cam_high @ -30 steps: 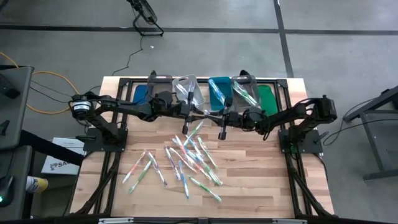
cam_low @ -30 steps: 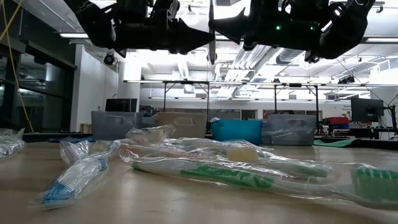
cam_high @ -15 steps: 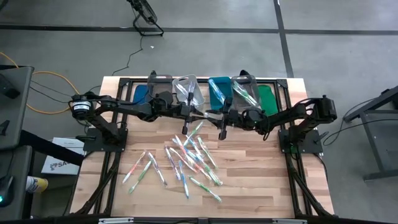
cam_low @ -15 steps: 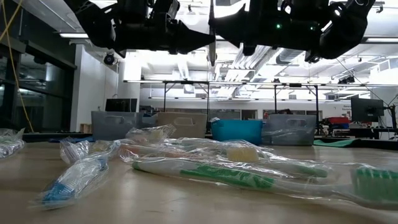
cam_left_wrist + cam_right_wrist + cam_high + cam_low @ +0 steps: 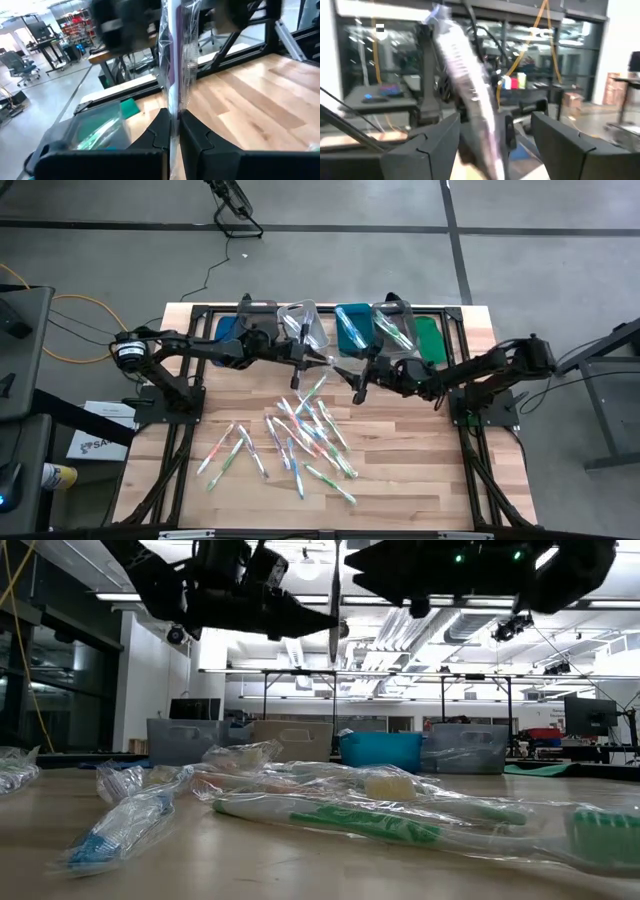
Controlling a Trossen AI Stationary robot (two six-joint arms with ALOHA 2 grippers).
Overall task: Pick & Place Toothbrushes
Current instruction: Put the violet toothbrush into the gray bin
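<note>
A toothbrush in a clear wrapper stands upright above the table's middle with my left gripper shut on it. It shows as a thin upright stick in the low view. My right gripper is open, and its fingers stand on either side of the same toothbrush without touching it. From above, the left gripper and the right gripper face each other. Several more wrapped toothbrushes lie flat on the wooden table. My left gripper pinches the wrapped toothbrush's lower handle between its two fingers. The fingers come in level from the table's left and lie across it. The toothbrush stands upright, its head up, lifted clear of the table.
A row of bins stands along the far edge: a grey-blue one, a clear one, a teal one, a clear one with toothbrushes and a green one. Bare wood lies near right.
My right gripper has opened, let go of the toothbrush and drawn back a little toward the table's right edge. My left gripper keeps its hold, and the toothbrush stays upright above the table.
</note>
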